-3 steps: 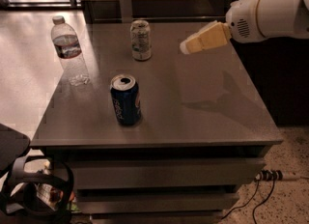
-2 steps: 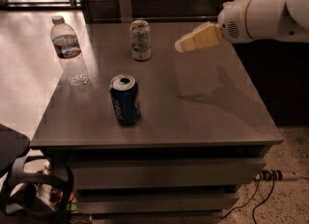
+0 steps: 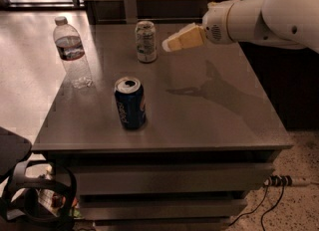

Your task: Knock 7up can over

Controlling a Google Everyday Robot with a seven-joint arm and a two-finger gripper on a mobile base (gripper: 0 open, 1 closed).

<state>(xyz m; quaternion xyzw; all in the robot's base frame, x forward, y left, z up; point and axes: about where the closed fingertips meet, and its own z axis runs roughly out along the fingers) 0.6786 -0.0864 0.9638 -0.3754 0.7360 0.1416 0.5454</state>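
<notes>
The gripper is hovering above the table, just right of the 7up can and level with its upper half, and its pale tip is pointing left at the can. Whether it is clenched or released I cannot tell. A narrow gap is showing between tip and can, so they look apart, though how well they line up in depth is hard to judge; the shadow is falling nearer the front than the can, which hints that the tip may be sitting high or forward of it. The can is standing upright near the back edge, left of centre. For a good knock, the contact should land high on the can wall, near the rim, because a low push would likely slide it across the smooth top without toppling it. The stroke should be a short, level sweep to the left through the can's centre line; an off-centre touch may only spin or glance off it. The Pepsi can is standing well in front and the bottle well to the left, so a leftward fall looks safe, but a long follow-through could send the rolling can toward the bottle. The white arm is reaching in from the right, so the wrist has room to travel.
</notes>
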